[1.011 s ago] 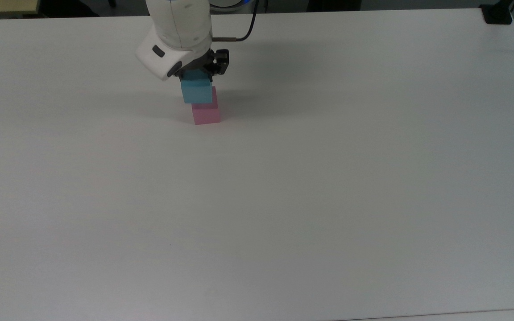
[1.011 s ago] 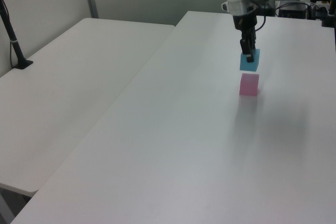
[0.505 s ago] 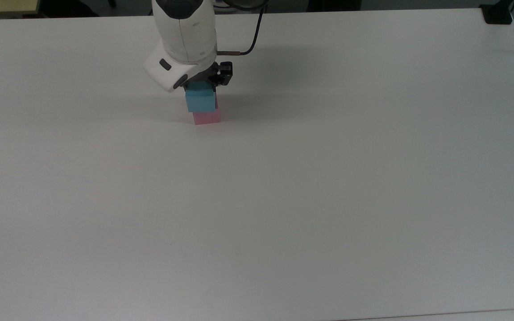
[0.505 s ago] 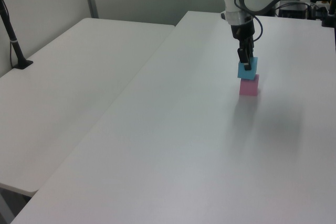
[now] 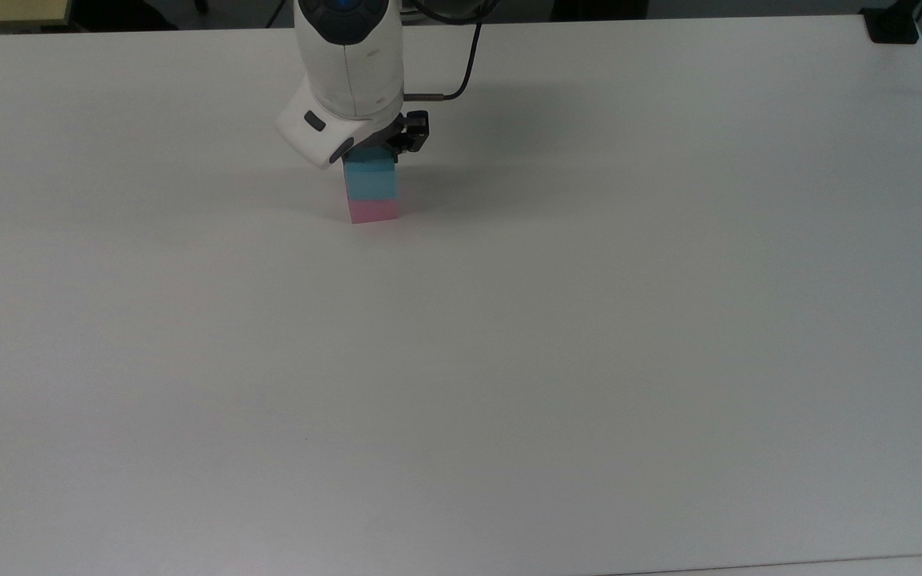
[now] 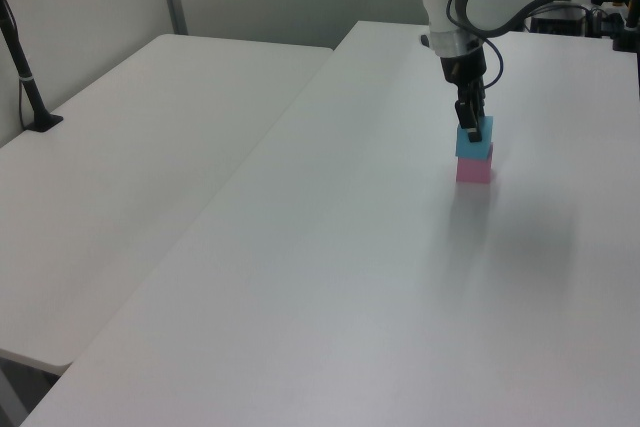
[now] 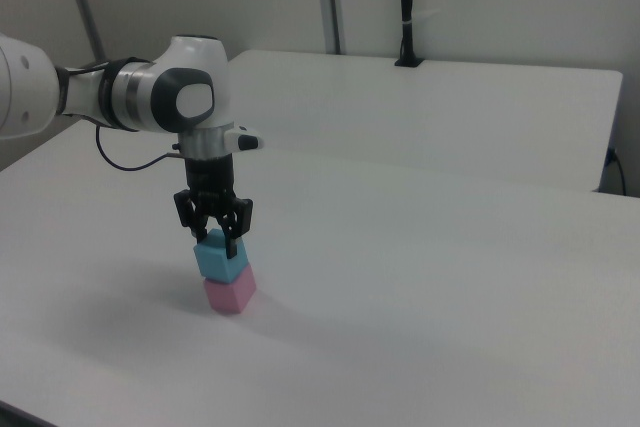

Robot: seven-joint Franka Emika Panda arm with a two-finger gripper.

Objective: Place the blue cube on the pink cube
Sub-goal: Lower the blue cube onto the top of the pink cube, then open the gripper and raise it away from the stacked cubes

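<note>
I saw the blue cube [image 5: 371, 178] sitting squarely on top of the pink cube [image 5: 374, 211], the two touching and lined up as one short stack on the white counter [image 5: 589, 320], toward the top view's upper left. The pincer [image 7: 214, 234] hung straight down over the stack with its dark fingers [image 7: 232, 226] clenched on the blue cube's upper sides; in the left view the pincer [image 6: 471, 128] sat against that cube's top edge. From the right view, a second white counter [image 7: 480, 107] stood behind with a black post [image 7: 405, 7] on it.
</note>
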